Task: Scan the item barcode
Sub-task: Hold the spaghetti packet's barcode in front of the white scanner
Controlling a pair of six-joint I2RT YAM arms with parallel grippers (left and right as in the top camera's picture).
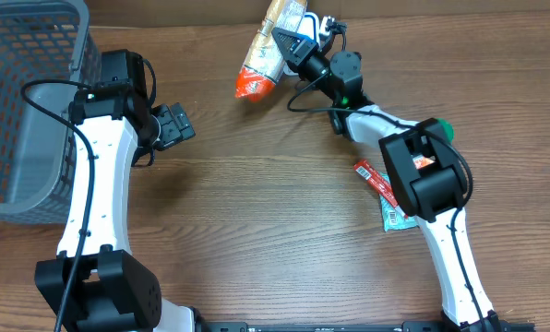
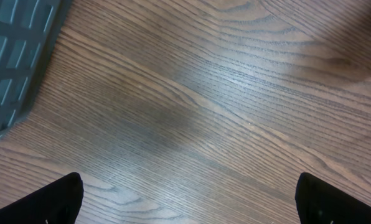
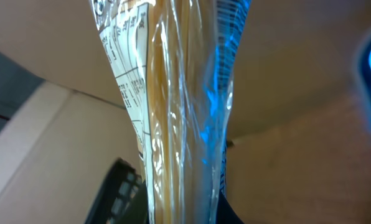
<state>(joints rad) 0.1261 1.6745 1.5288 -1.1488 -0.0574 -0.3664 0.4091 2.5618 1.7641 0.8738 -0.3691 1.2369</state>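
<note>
The wooden desk point(image 1: 257, 212) is filling the overhead view, and its widest bare stretch is lying across the centre and toward 6 o'clock, between the two arms. A grey mesh basket point(image 1: 26, 111) is occupying the 9 to 10 o'clock side, running off the left and top edges, with its near wall showing at 10 o'clock in the left wrist view. The left arm point(image 1: 100, 175) is rising from 7 o'clock alongside the basket, and the right arm point(image 1: 441, 240) is reaching up from 5 o'clock and bending toward 12 o'clock. The packet point(image 1: 264, 60), a long clear pack with an orange-red end, is sitting at 12 o'clock, slanting so that its far end is running off the top edge and its orange end is pointing toward 7 o'clock. The right tool point(image 1: 293, 46) is gripping it, clenched on the pack's 3 o'clock side about midway along; the right wrist view is showing the printed film point(image 3: 173, 112) close up. A red sachet point(image 1: 372, 177) and a teal sachet point(image 1: 395, 219) are lying at 4 o'clock, partly under the right arm. The left tool point(image 1: 175, 124) is standing released near 10 o'clock, its fingertips point(image 2: 55, 199) spread wide over bare wood, well apart from the packet.
</note>
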